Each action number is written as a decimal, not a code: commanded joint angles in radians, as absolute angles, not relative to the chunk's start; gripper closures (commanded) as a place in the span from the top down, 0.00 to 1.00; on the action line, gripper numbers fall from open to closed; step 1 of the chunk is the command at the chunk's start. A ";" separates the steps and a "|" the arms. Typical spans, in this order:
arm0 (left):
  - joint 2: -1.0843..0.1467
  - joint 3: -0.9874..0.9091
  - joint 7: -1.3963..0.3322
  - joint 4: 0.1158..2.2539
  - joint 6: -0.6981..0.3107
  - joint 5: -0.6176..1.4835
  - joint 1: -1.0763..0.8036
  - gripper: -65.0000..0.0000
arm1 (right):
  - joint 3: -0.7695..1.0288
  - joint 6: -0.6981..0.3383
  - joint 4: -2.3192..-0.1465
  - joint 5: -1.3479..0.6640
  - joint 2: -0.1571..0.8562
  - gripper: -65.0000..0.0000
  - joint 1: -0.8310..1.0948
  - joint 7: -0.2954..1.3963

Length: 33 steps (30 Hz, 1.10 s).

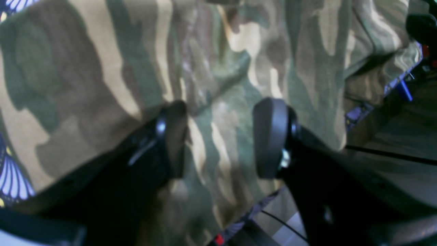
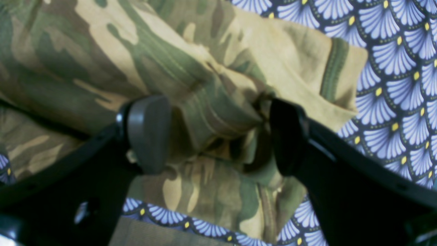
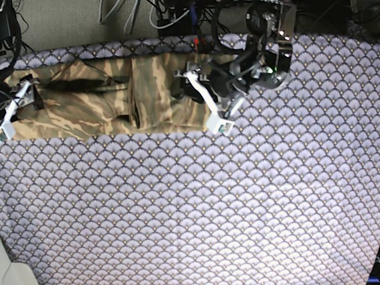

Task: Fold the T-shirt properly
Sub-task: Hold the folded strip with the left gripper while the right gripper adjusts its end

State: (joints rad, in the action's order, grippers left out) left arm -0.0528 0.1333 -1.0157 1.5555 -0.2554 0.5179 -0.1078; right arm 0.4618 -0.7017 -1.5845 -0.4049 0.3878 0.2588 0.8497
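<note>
The camouflage T-shirt lay as a long folded band along the far edge of the surface, on the purple scallop-print tablecloth. The left tool sat at one end of the T-shirt, the right tool at the opposite end, probably so both ends could be drawn toward each other for a crosswise fold. In the right wrist view the right tool stood spread, its pads either side of a bunched ridge of cloth, not yet pinching it. In the left wrist view the left tool was likewise released, pads apart with flat cloth showing between them. Judged step: lining up on the shirt ends before grasping. The lengthwise folding looked done; the crosswise fold was still left.
</note>
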 commanded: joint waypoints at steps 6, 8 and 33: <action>-0.058 0.136 -1.050 1.555 -0.245 0.495 -0.101 0.49 | 0.473 -0.698 -1.603 -0.420 0.409 0.72 0.252 0.834; -0.058 0.136 -1.050 1.555 -0.245 0.495 -0.101 0.49 | 0.495 -0.698 -1.603 -0.420 0.407 0.72 0.252 0.834; -0.058 0.136 -1.050 1.555 -0.245 0.495 -0.104 0.49 | 0.661 -0.698 -1.595 -0.420 0.420 0.72 0.191 0.892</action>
State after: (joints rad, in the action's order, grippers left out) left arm -0.0528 0.1337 -1.0199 1.5536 -0.2554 0.5182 -0.1024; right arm 0.6529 -0.7013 -1.5822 -0.4164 0.3985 0.1890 0.8925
